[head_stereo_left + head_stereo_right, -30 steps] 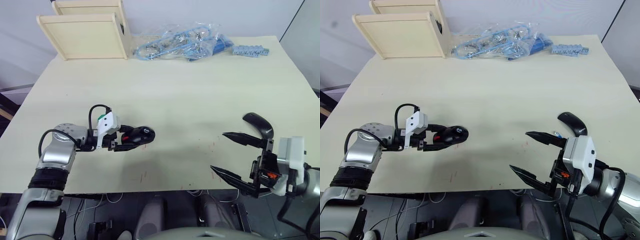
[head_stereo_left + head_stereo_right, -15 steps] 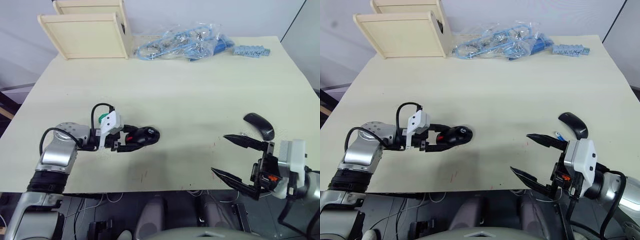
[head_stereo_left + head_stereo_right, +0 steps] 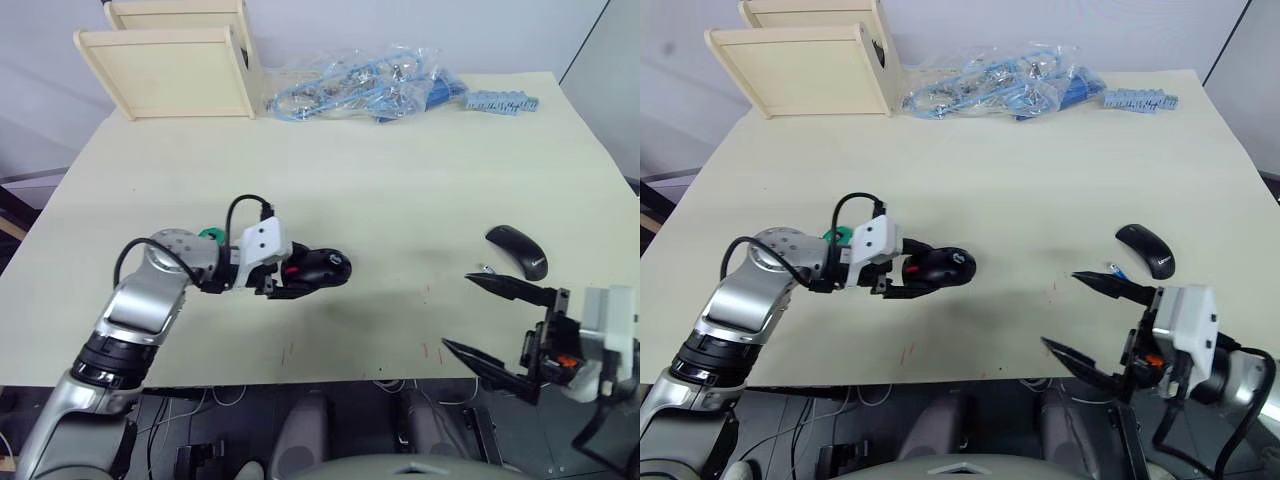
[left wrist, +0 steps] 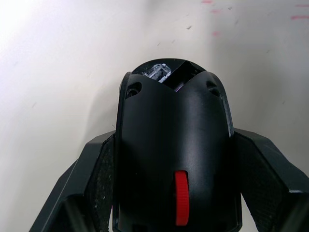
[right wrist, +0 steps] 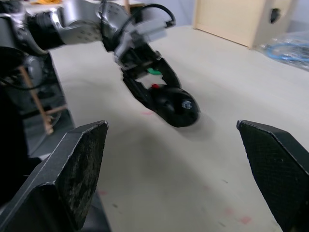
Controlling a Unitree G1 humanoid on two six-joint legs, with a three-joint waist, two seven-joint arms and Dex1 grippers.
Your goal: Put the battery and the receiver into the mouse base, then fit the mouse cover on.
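Note:
My left gripper [image 3: 305,278] is shut on the mouse base [image 3: 326,267], a black oval body with a red wheel [image 4: 181,198], held low over the table left of centre. The same grip shows in the right wrist view, around the mouse base [image 5: 177,106]. The mouse cover [image 3: 518,250], a glossy black shell, lies on the table at the right. Beside it lies the small blue battery [image 3: 1114,268]. My right gripper [image 3: 460,312] hangs open and empty near the front right edge, just short of the cover. A green disc [image 3: 210,236] sits behind my left wrist. The receiver is too small to make out.
One pale wooden box stands at the back left of the table [image 3: 380,160]. A clear bag of blue cables [image 3: 365,85] and a blue strip [image 3: 500,101] lie along the back edge.
My left gripper has carried the mouse base to the right, toward the table's middle. My right gripper has drawn back toward the front right edge, uncovering the mouse cover.

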